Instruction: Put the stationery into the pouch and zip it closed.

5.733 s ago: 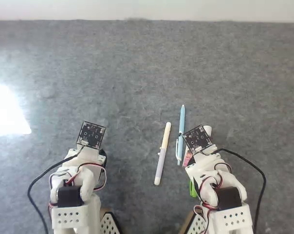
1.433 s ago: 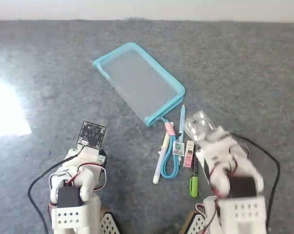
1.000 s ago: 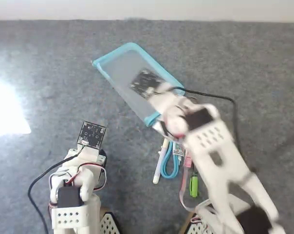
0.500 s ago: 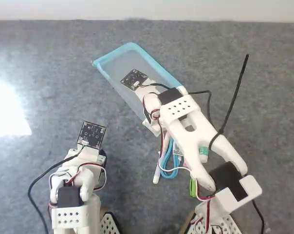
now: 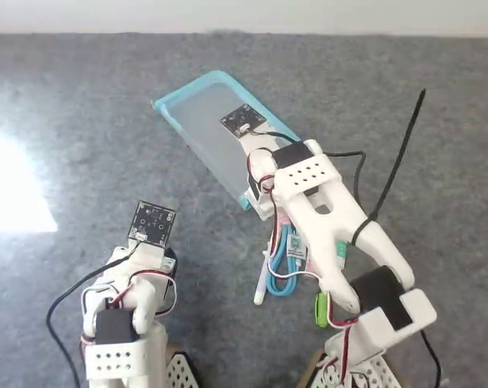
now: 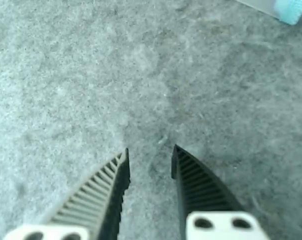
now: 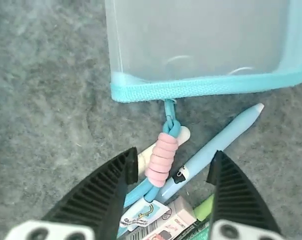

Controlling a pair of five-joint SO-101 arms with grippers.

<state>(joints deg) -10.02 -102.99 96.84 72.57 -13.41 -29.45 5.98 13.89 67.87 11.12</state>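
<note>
On the grey table (image 5: 82, 105) the pouch (image 5: 208, 121) lies flat and slantwise, clear with a teal border. Over its near corner reaches the right arm (image 5: 325, 210), and the right gripper (image 7: 174, 156) hovers with its claw half open and grasping nothing, above the pink bead strap (image 7: 161, 161) fixed to that corner. Close by the strap lie a blue pen (image 7: 218, 140), a pale pen (image 5: 262, 284), an eraser (image 7: 176, 219) and a green marker (image 5: 321, 309), all outside the pouch. Well apart, near the table's front, the left gripper (image 6: 150, 150) hangs low over bare table, claw slightly parted and released
</note>
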